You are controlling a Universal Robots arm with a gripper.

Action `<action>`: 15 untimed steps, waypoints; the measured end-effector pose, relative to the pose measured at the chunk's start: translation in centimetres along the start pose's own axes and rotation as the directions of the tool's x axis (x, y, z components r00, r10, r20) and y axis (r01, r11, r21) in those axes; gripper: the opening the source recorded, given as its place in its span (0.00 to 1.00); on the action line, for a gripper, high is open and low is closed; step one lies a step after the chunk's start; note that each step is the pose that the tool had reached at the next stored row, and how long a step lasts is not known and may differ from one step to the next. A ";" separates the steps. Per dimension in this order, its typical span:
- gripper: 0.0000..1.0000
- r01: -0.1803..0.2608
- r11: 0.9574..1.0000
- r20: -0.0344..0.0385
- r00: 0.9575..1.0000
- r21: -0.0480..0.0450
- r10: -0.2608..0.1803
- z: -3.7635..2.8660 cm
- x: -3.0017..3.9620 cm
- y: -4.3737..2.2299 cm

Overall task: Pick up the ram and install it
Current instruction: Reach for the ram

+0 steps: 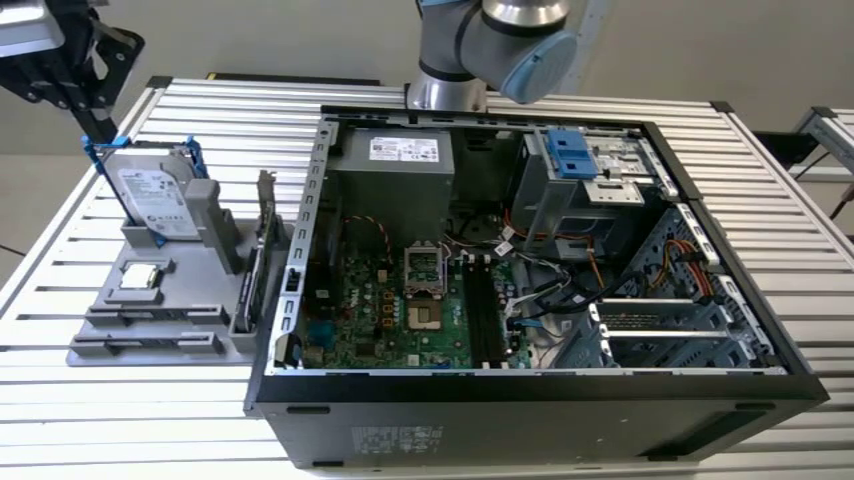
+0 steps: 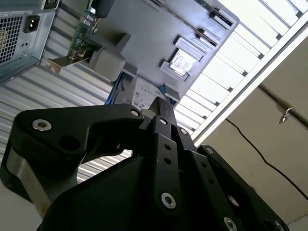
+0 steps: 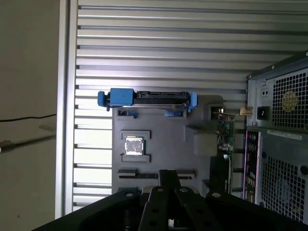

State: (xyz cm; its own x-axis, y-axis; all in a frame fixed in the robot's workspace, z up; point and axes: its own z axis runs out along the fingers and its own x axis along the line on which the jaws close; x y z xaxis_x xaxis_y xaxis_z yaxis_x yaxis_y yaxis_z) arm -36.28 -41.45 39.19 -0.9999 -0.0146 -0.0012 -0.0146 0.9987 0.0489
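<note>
The ram looks like the thin strip standing on edge in a slot of the grey fixture (image 1: 187,290), seen grey in the exterior view (image 1: 154,318) and dark in the first wrist view (image 3: 137,176). My black gripper (image 1: 99,122) hangs high over the grey fixture at the exterior view's left. Its fingers meet at one tip in both wrist views (image 2: 161,103) (image 3: 166,174), shut with nothing between them. The black memory slots (image 1: 487,310) lie on the motherboard inside the open computer case (image 1: 287,300).
On the fixture stand a silver hard drive in a blue frame (image 1: 150,195), a square chip (image 1: 140,280) and a green card with a metal bracket (image 1: 276,255). The slatted table's edge (image 3: 67,120) runs close beside the fixture. The arm's base (image 1: 447,90) rises behind the case.
</note>
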 end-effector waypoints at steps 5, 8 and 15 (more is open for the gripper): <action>0.00 0.000 1.000 0.000 1.000 0.000 0.000 -0.02 0.01 -0.45; 0.00 0.000 1.000 0.000 1.000 0.000 0.000 -0.03 0.01 -0.68; 0.00 0.000 1.000 0.000 1.000 0.000 0.000 -0.05 0.01 -1.20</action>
State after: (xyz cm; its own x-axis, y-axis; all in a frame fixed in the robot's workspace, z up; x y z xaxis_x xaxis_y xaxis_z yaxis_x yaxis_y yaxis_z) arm -36.28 -42.65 39.19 -0.9999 -0.0146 -0.0013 -0.0146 0.9987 0.0489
